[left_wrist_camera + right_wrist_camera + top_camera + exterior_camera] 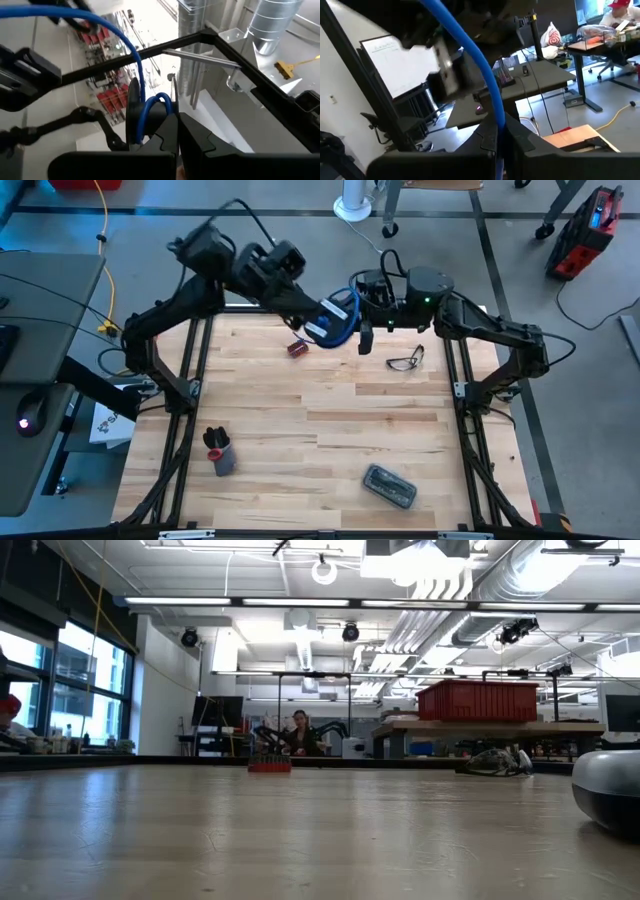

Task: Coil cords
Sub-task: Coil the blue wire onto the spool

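Note:
A small round black reel (328, 316) with a blue-white patch hangs in the air over the table's far edge, between my two grippers. A thin blue cord (347, 328) loops out of it. My left gripper (318, 312) is shut at the reel (134, 112). My right gripper (362, 318) is shut on the cord (487, 75), just right of the reel. In the left wrist view the cord (107, 25) arcs away from the reel. Neither gripper shows in the low view. My left gripper holds the black reel at its edge (150, 131), where a short blue loop (160, 99) stands out. The fingers hide the exact spot. The reel is lifted clear of the table. My right gripper pinches the blue cord (498, 120) between its two fingers, a single strand. The cord runs on from the fingertips toward the reel and the left gripper. It is clear of the table.
Dark-framed glasses (405, 360) lie near the far right. A small red thing (296, 348) lies under the left gripper. A dark cup (219, 453) stands near left and a grey case (390, 486) lies near right. The table's middle is bare wood (330, 415).

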`<move>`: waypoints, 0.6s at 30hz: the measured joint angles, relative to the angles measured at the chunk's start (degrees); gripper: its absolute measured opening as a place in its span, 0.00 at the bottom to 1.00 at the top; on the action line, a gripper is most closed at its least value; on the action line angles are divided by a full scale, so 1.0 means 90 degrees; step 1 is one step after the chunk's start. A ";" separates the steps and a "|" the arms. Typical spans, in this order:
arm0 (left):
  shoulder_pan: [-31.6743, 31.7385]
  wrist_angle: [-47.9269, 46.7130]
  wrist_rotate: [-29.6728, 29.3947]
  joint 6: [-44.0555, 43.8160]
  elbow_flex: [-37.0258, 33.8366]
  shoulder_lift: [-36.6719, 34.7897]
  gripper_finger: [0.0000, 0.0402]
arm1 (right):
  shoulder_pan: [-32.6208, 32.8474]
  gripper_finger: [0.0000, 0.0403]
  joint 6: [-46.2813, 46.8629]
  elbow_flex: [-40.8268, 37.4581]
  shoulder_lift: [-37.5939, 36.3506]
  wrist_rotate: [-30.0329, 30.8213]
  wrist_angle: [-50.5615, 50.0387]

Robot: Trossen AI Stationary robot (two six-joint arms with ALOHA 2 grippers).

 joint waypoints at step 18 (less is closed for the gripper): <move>-0.0767 0.0651 0.0016 -0.1098 0.0000 0.0586 0.00 | -0.0097 0.00 0.0883 0.0001 0.0002 -0.0031 -0.0812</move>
